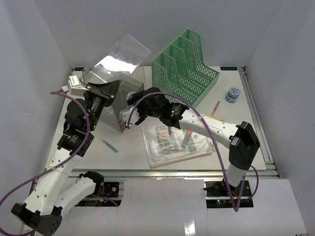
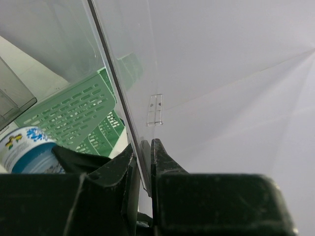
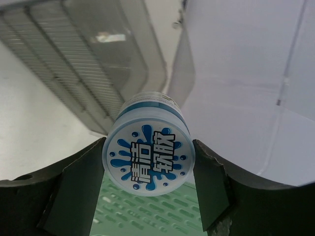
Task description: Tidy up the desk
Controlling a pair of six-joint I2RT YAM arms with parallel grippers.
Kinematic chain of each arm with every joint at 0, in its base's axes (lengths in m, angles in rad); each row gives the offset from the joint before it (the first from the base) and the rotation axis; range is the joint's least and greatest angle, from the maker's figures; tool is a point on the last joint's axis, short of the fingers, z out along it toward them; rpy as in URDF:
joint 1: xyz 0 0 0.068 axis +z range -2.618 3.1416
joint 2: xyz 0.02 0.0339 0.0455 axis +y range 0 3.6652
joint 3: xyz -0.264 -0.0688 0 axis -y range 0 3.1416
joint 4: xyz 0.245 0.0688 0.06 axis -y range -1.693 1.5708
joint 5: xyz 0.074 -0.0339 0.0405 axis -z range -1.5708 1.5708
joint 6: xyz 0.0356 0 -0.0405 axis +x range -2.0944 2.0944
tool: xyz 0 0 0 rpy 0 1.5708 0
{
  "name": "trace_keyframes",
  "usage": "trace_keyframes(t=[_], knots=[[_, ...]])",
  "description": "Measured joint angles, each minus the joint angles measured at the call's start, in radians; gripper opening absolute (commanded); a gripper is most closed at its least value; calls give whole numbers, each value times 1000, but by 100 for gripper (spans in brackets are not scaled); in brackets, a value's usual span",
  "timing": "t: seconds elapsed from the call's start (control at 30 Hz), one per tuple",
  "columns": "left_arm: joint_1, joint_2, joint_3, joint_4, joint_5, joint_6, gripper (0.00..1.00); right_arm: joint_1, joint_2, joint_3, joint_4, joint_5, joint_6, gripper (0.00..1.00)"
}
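The white desk holds a clear plastic box at the back left, its lid tilted open. My left gripper is shut on the lid's clear edge, which runs between the fingertips in the left wrist view, where the gripper sits at the bottom. My right gripper is shut on a small white jar with a blue splash label, held beside the box opening. The jar also shows in the left wrist view.
A green slotted file organizer stands at the back centre. A second blue jar and a pink pen lie at the right. A plastic-wrapped booklet with pens on it lies centre front. A blue pen lies to its left.
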Motion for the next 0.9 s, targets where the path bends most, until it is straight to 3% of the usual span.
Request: trace_keyframes(t=[0.4,0.47,0.53,0.6,0.9], knots=[[0,8,33,-5,-24,-40,9,0,139,-8,359,91,-107,10],[0,8,33,-5,-24,-42,9,0,188,11,388,98,-108,23],[0,8,33,-6,-24,-43,9,0,245,45,404,107,-107,53],[0,8,33,-8,-24,-43,9,0,295,77,411,113,-106,70],[0,8,35,-13,-24,-42,9,-1,277,63,456,125,-105,86]])
